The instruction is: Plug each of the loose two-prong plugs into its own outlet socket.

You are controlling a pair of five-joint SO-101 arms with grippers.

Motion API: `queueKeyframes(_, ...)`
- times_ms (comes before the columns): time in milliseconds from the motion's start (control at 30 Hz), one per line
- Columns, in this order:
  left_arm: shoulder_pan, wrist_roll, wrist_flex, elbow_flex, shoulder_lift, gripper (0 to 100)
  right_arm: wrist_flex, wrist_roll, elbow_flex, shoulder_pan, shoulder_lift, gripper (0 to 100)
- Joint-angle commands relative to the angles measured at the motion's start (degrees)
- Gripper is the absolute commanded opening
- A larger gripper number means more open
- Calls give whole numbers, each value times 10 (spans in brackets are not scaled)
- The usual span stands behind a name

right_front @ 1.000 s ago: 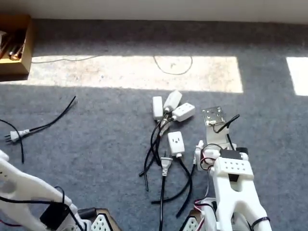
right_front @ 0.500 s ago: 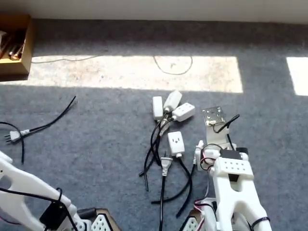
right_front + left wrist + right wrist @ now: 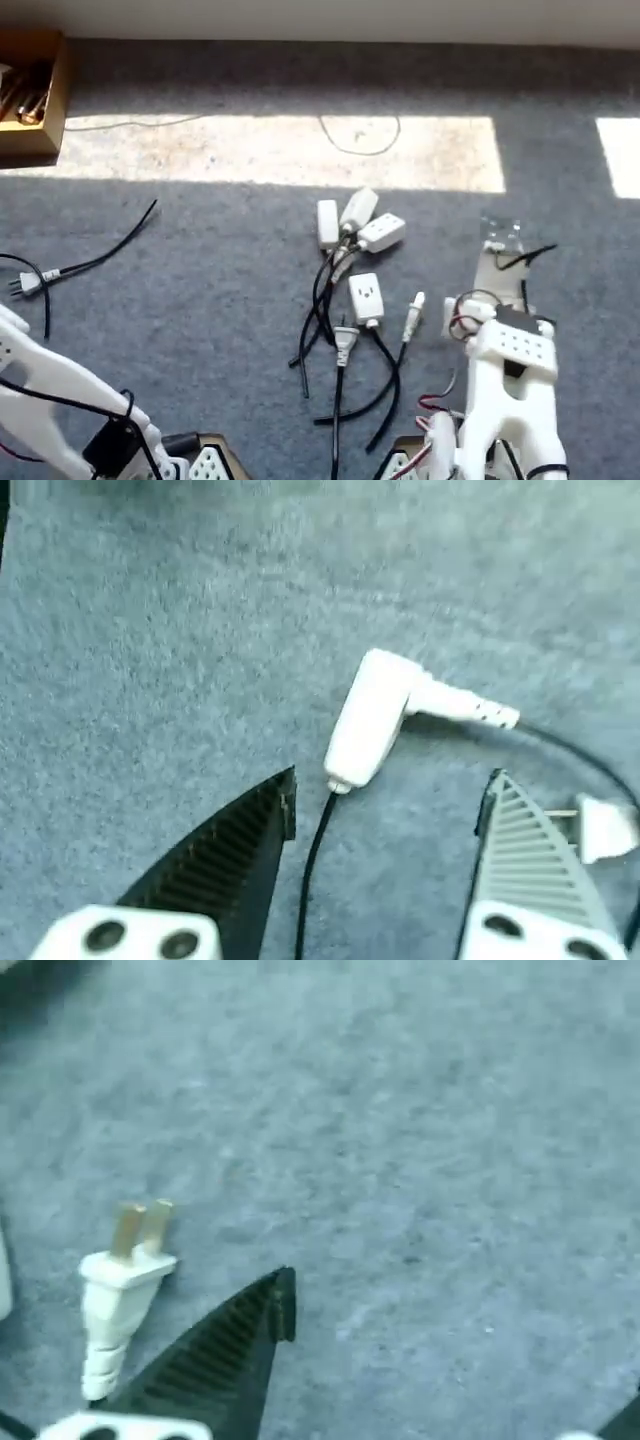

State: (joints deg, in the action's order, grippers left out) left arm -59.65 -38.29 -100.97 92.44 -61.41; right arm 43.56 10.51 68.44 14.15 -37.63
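A loose white two-prong plug (image 3: 413, 312) lies on the grey carpet left of my right arm. Its brass prongs (image 3: 140, 1225) are just beside my black finger (image 3: 235, 1345). My right gripper (image 3: 460, 1345) is open over bare carpet with nothing in it, and from above it (image 3: 498, 248) sits right of the plug. Three white outlet sockets (image 3: 355, 225) cluster at the centre, with a fourth socket (image 3: 365, 295) below them. A white plug (image 3: 343, 340) lies under that one, and another white plug (image 3: 25, 284) lies far left. My left gripper (image 3: 392, 780) is open just short of a white corded connector (image 3: 368, 720).
Black cords (image 3: 320, 300) tangle around the central sockets and run toward the arms' bases. A wooden box (image 3: 35, 95) stands at the back left. A thin wire loop (image 3: 360, 135) lies in the sunlit strip. Another white piece (image 3: 605, 825) sits beyond my white finger (image 3: 530, 865).
My right arm has swung to the right, away from the white plug, which now lies fully uncovered on the carpet. The left arm shifted slightly at the lower left.
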Motion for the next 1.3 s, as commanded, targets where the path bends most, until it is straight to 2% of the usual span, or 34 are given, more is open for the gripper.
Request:
queueKeyframes(0, 110, 61, -7, 7, 73, 297, 35, -19, -51, 78, -17, 495)
queueKeyframes(100, 223, 97, -7, -68, 125, 297, 29, -19, -55, 114, -17, 495)
queueKeyframes(233, 415, 134, -6, -234, 204, 296, -13, -29, -51, 173, -17, 495)
queueKeyframes(367, 600, 142, 0, -361, 250, 295, -25, -74, -32, 182, -15, 495)
queueKeyframes(500, 702, 151, 46, -383, 234, 295, -61, -76, 10, 162, -15, 495)
queueKeyframes(633, 751, 191, 84, -383, 205, 295, -85, -76, 51, 133, -17, 495)
queueKeyframes(867, 794, 202, 82, -385, 146, 294, -85, -75, 54, 115, -17, 495)
queueKeyframes(967, 786, 242, 82, -383, 117, 294, -85, -54, 52, 114, -17, 495)
queueKeyframes(1033, 777, 242, 82, -385, 100, 289, -85, -46, 52, 114, -17, 495)
queueKeyframes(1267, 701, 235, 82, -383, 75, 124, -85, -43, 53, 112, -17, 495)
